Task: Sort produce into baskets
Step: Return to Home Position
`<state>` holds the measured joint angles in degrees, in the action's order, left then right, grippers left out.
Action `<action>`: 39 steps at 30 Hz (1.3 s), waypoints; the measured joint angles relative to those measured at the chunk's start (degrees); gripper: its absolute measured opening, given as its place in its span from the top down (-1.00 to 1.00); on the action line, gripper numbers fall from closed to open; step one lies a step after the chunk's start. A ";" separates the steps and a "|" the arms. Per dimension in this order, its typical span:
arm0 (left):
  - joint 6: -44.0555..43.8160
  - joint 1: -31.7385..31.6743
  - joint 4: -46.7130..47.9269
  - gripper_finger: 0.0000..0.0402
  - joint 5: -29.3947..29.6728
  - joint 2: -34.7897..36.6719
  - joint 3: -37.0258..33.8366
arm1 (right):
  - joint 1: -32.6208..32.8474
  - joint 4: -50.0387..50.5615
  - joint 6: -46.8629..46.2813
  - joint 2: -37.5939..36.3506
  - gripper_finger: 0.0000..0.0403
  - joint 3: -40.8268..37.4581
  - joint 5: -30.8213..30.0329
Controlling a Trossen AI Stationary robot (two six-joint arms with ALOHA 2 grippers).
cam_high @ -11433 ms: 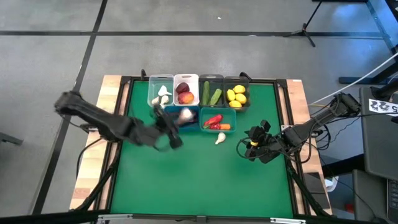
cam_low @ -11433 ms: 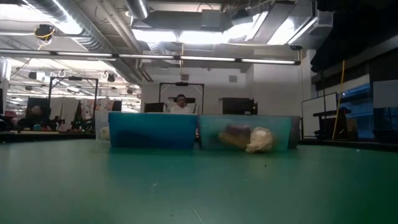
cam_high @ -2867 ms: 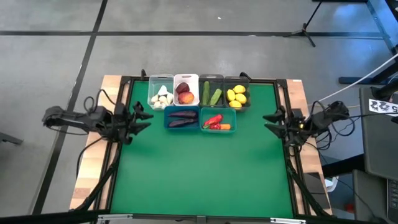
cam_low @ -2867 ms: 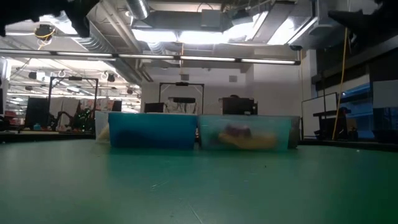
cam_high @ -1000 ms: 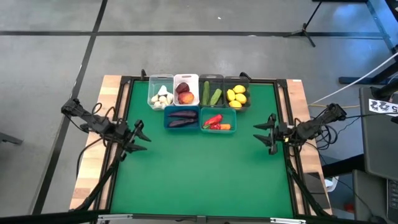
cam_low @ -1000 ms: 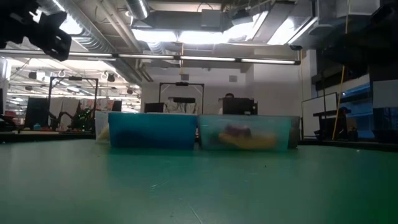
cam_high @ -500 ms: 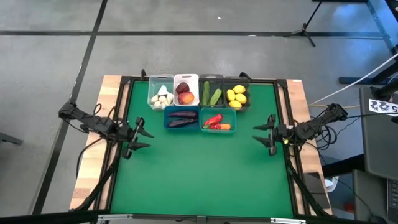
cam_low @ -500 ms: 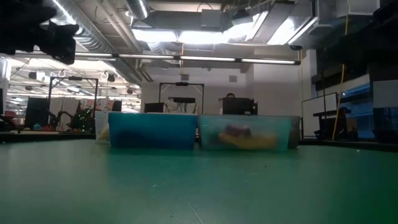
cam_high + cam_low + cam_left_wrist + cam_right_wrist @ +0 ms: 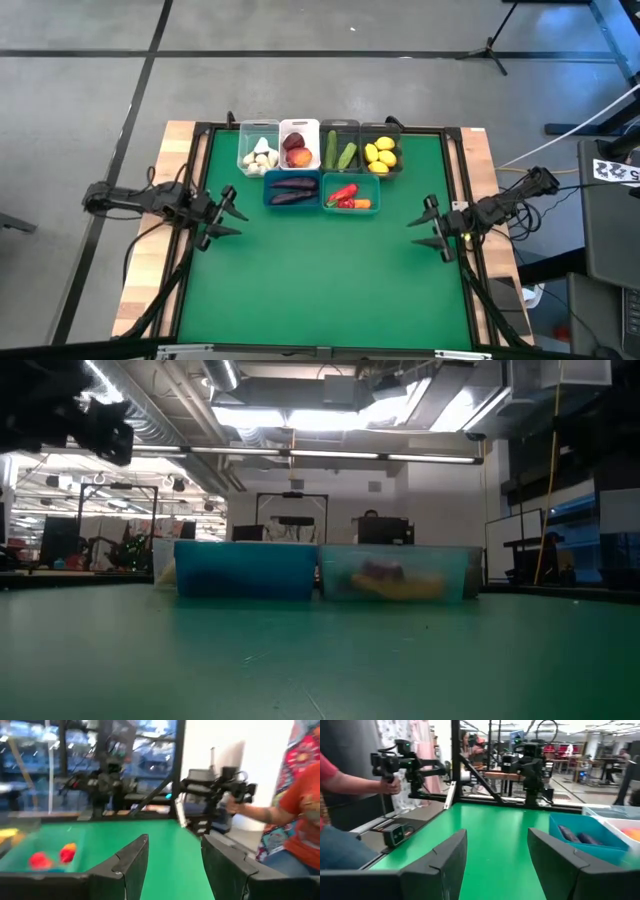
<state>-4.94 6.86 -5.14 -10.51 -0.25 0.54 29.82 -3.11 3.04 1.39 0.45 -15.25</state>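
Note:
Six baskets stand in two rows at the table's far middle. The clear one (image 9: pixel 259 150) holds white garlic, the white one (image 9: pixel 298 147) red peaches, a dark one (image 9: pixel 340 150) green cucumbers, another dark one (image 9: pixel 381 152) yellow lemons. In front of them, the blue basket (image 9: pixel 293 189) holds purple eggplants and the teal one (image 9: pixel 350 194) red peppers and an orange carrot. My left gripper (image 9: pixel 226 211) hangs open over the table's left edge, pointing level toward the right. My right gripper (image 9: pixel 430 226) hangs open over the right edge, pointing left. Both are empty and far from the baskets.
Wide green table (image 9: pixel 320 280) lies bare between the arms and toward the near edge. A black frame (image 9: pixel 200 130) borders the table. A person in an orange shirt (image 9: pixel 300 820) sits beyond the near edge.
My left arm has swung about its base, so its gripper now points straight toward the table's right edge and sits a little nearer the near edge. My right gripper has turned at the wrist, its fingertips swinging slightly toward the near edge. Both stay open.

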 joint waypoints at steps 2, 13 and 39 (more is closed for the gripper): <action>-0.56 -2.16 1.65 0.11 -0.16 -0.02 -0.04 | -1.44 0.01 -0.89 0.32 -0.04 0.00 0.00; 0.33 -9.62 2.73 0.11 0.00 0.00 -0.04 | -19.33 1.69 -4.63 4.01 -0.04 -0.03 9.69; 0.38 -10.67 1.53 0.11 -1.92 0.00 -0.04 | -35.89 -4.19 -5.89 4.37 -0.04 -0.09 18.24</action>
<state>-4.55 -3.81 -3.61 -12.43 -0.25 0.49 -6.07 -7.31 -2.85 5.76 0.36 2.99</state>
